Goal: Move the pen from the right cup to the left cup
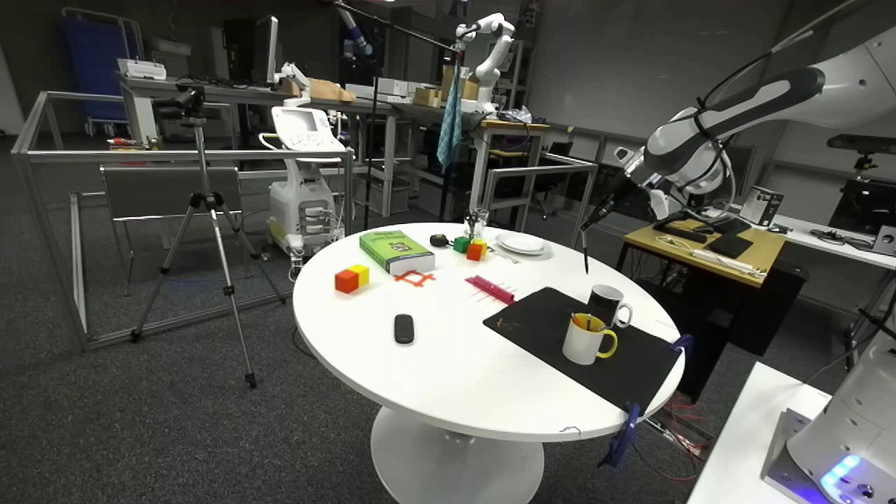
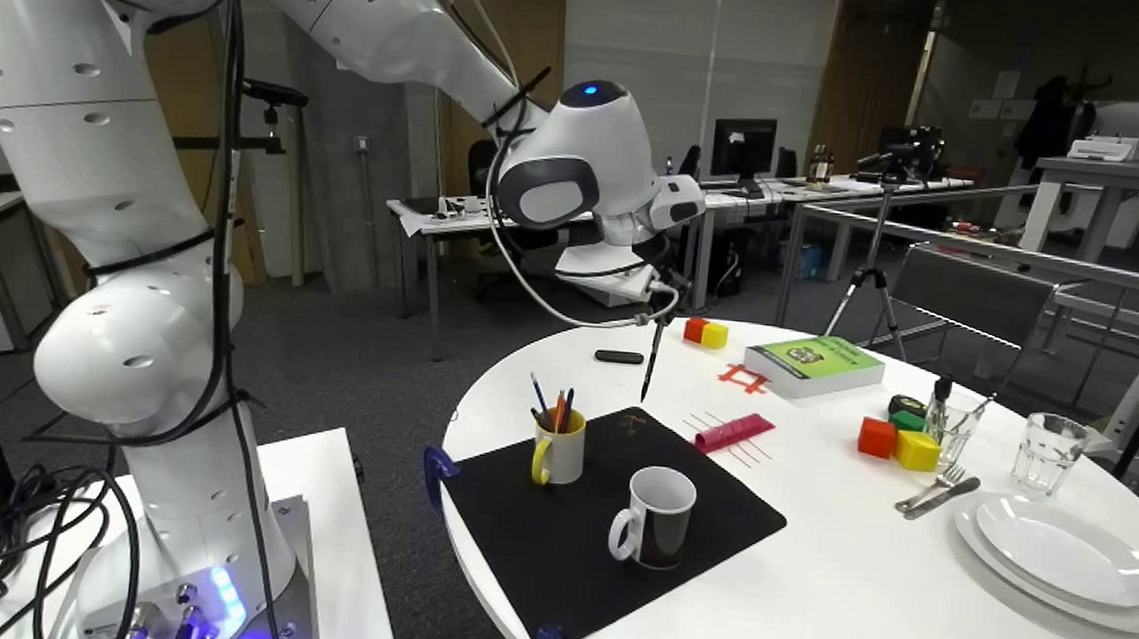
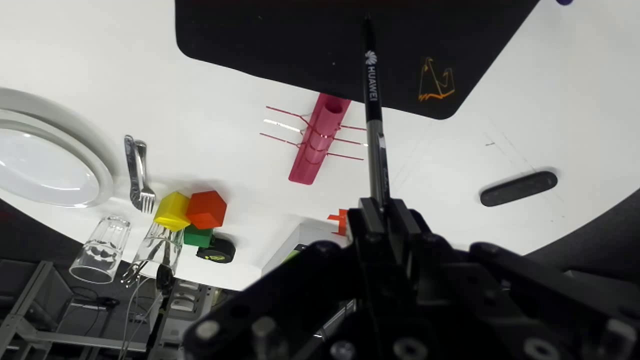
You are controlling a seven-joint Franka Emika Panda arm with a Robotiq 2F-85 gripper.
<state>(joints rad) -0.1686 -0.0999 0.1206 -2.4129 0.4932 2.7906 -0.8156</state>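
one round table (image 1: 455, 350), grey floor (image 1: 161, 434)

The mat (image 2: 528, 547) bears the left cup (image 2: 565, 458), writing tools (image 2: 560, 411) inside, and the right cup (image 2: 661, 526); over the mat, the pincer (image 3: 384, 210) holds the pen (image 3: 373, 111). In an exterior view, the book (image 2: 817, 365) lies behind the mat, the plates (image 2: 1065, 550) right of it.
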